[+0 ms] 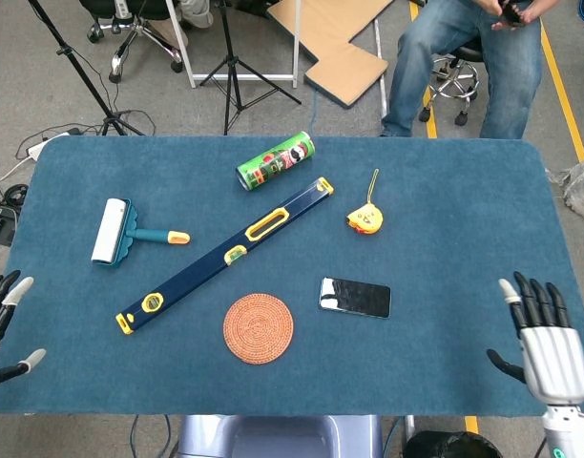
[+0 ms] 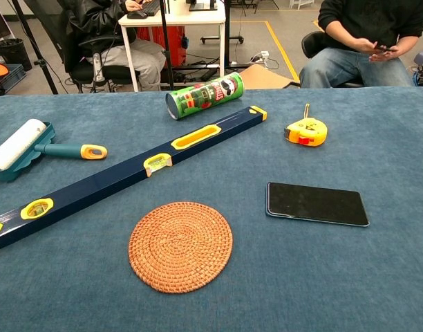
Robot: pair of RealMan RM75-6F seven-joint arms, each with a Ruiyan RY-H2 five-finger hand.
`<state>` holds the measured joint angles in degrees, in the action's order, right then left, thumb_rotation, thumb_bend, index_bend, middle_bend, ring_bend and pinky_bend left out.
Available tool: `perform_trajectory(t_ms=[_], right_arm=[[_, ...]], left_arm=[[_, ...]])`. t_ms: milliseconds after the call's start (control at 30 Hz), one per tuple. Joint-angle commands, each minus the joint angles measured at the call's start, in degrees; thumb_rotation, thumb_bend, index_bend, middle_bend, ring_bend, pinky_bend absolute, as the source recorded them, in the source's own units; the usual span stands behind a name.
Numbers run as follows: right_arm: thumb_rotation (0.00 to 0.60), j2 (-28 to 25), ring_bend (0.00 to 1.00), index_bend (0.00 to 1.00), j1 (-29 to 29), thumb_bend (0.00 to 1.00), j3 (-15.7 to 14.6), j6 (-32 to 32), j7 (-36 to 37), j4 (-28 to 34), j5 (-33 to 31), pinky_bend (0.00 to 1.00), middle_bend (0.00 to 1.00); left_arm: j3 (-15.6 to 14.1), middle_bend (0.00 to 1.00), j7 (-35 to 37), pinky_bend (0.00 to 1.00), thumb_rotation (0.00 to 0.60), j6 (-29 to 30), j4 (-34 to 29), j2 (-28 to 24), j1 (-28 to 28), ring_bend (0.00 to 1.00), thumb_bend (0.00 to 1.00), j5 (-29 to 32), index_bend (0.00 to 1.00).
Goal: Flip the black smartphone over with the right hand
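- Blue carpet-like cloth covers the table (image 1: 464, 210), whose rounded far corners and near edge show in the head view; bare cloth spreads wide from the centre out to 3 o'clock and on to the right rim.
- Black glossy flat smartphone (image 1: 355, 298) lies flat a little toward 5 o'clock of the table's centre, long side running across, touching nothing.
- From the smartphone, the round woven orange coaster (image 1: 259, 328) sits at 8 o'clock, near but apart, and the yellow tape measure (image 1: 365, 218) with its cord lies at 12 o'clock, apart.
- The long navy spirit level with yellow inserts (image 1: 225, 254) runs on a slant from 8 o'clock to 1 o'clock across the middle, clear of the coaster.
- The green cylindrical crisp can (image 2: 205, 95) lies on its side past the level's far end; a mustached face mark shows on it in the chest view, but its lettering is too small to read.
- A teal lint roller with white roll and orange-tipped handle (image 1: 120, 232) lies toward 9 o'clock, well apart from the phone.
- The right hand (image 1: 543, 336) hovers over the table's right near corner, at 4 o'clock from the smartphone and well apart, fingers spread and holding nothing.
- The left hand (image 1: 0, 320) shows at the left near edge, partly cut off, fingers spread and holding nothing.
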<state>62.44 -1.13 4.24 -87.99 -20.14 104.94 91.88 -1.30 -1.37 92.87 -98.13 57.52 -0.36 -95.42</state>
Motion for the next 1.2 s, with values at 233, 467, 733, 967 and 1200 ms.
perform_trajectory(t_ms=[233, 467, 733, 967, 1200], right_arm=[[0.6, 7.8, 0.0, 0.06, -20.4, 0.0, 7.0, 28.5, -20.3, 3.6, -19.8, 0.0, 0.06], [0.6, 21.0, 0.0, 0.1, -30.9, 0.0, 9.0, 29.7, -37.6, -1.4, -37.8, 0.0, 0.12], [0.6, 28.4, 0.0, 0.14, -38.7, 0.0, 7.3, 25.7, -52.4, -6.4, -47.5, 0.0, 0.15], [0.6, 32.5, 0.0, 0.19, -43.8, 0.0, 6.4, 23.0, -58.9, -8.9, -55.2, 0.0, 0.2], [0.6, 34.3, 0.0, 0.22, -45.8, 0.0, 5.3, 22.3, -59.2, -10.5, -58.6, 0.0, 0.22]], left_arm=[[1.1, 0.0, -1.5, 0.0, 0.6, -3.5, -0.2, 0.7, -1.4, 0.0, 0.0, 3.4, 0.0], [2.1, 0.0, -2.8, 0.0, 0.6, -6.5, -0.2, 1.3, -2.7, 0.0, 0.0, 6.5, 0.0], [3.1, 0.0, -3.6, 0.0, 0.6, -9.2, 0.1, 1.8, -4.0, 0.0, 0.0, 9.9, 0.0], [3.3, 0.0, -5.1, 0.0, 0.6, -10.4, 0.1, 2.4, -4.6, 0.0, 0.0, 11.1, 0.0], [3.6, 0.0, -6.3, 0.0, 0.6, -11.6, 0.2, 3.0, -5.2, 0.0, 0.0, 12.3, 0.0]])
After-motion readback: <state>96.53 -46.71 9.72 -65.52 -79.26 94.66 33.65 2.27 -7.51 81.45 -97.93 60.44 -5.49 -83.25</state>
